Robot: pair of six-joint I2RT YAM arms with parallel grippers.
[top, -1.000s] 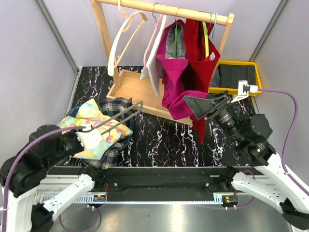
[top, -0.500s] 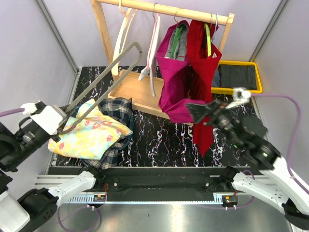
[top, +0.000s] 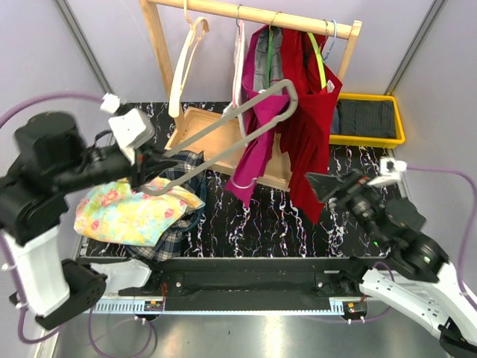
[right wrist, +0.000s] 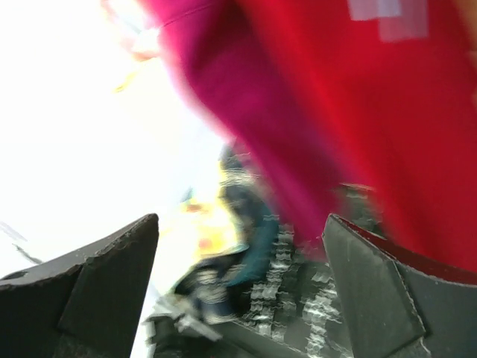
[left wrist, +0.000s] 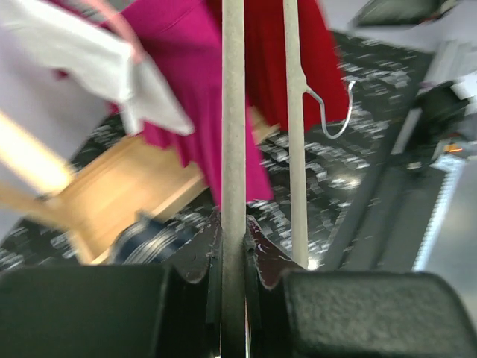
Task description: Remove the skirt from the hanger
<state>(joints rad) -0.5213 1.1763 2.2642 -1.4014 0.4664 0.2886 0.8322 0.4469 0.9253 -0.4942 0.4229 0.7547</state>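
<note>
Left gripper (left wrist: 232, 239): clamped on grey hanger (left wrist: 233, 112)
Right gripper (right wrist: 240, 224): wide, empty
Yellow bin (top: 399, 119): dark folded cloth (top: 365, 115)
Basket (top: 198, 214): floral cloth (top: 127, 212), plaid cloth (top: 182, 168)

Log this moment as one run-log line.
left fingers: shut on bare grey hanger | right fingers: open, empty | floral skirt: off hanger, lying on clothes pile

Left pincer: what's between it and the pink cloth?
The grey hanger that the left pincer grips, stretching toward the pink cloth; the left wrist camera shows it.

Evenly bright overhead view; both wrist views blurred, right one overexposed.
</note>
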